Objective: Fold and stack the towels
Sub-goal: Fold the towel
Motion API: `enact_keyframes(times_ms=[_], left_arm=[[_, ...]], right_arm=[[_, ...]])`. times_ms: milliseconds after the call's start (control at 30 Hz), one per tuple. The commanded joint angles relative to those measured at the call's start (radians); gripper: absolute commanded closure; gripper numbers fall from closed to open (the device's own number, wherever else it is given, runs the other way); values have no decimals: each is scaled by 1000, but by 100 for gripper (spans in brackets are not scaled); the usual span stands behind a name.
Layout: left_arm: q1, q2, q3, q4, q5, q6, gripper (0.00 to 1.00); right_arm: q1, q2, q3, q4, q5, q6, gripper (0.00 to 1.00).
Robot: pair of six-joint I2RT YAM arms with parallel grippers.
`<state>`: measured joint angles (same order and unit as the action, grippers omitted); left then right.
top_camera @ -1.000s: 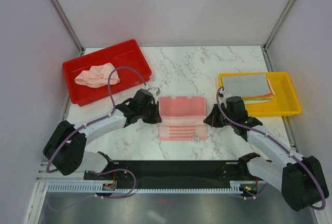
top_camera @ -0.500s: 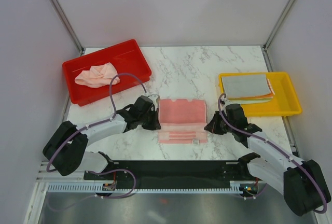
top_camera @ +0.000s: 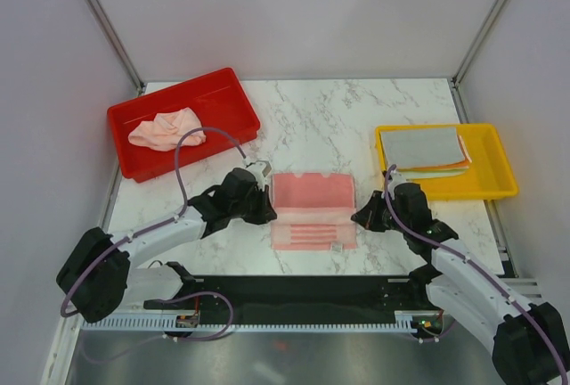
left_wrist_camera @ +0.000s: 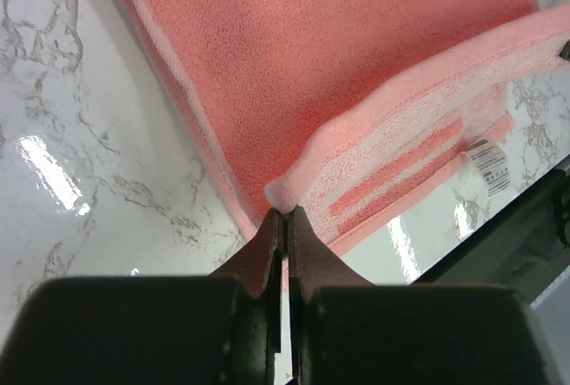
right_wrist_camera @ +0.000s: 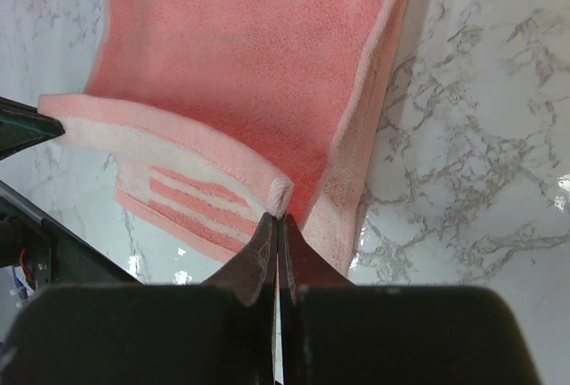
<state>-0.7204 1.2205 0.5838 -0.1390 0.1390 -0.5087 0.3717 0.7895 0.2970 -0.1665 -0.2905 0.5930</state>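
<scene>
A pink towel (top_camera: 313, 208) with darker stripes lies on the marble table between my two arms, its far half lifted and carried over the near half. My left gripper (top_camera: 269, 217) is shut on the folded edge's left corner (left_wrist_camera: 283, 191). My right gripper (top_camera: 357, 217) is shut on the right corner (right_wrist_camera: 279, 195). The striped underside and a white label (left_wrist_camera: 488, 164) show on the near part. A crumpled peach-pink towel (top_camera: 166, 129) lies in the red tray (top_camera: 224, 87). Folded towels, grey-white on top (top_camera: 426, 147), sit stacked in the yellow tray (top_camera: 499, 185).
The red tray stands at the back left, the yellow tray at the right. A black rail (top_camera: 294, 291) runs along the near table edge. Grey walls enclose the table on three sides.
Both grippers have moved a little toward the near edge, drawing the towel with them. About as much of the striped part shows now.
</scene>
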Motion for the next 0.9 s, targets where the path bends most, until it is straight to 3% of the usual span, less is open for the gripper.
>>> enact_keyframes(times_ms=[0, 300, 700, 867], left_arm=[[-5, -48, 40, 15, -39, -16, 98], [-7, -145, -13, -1, -33, -39, 98], [-25, -69, -111, 88, -3, -71, 95], [-31, -73, -122, 85, 16, -56, 83]], right_arm=[[6, -6, 74, 1, 1, -24, 100], [6, -85, 58, -59, -1, 1, 100], [7, -95, -29, -45, 17, 67, 100], [9, -65, -16, -88, 10, 79, 81]])
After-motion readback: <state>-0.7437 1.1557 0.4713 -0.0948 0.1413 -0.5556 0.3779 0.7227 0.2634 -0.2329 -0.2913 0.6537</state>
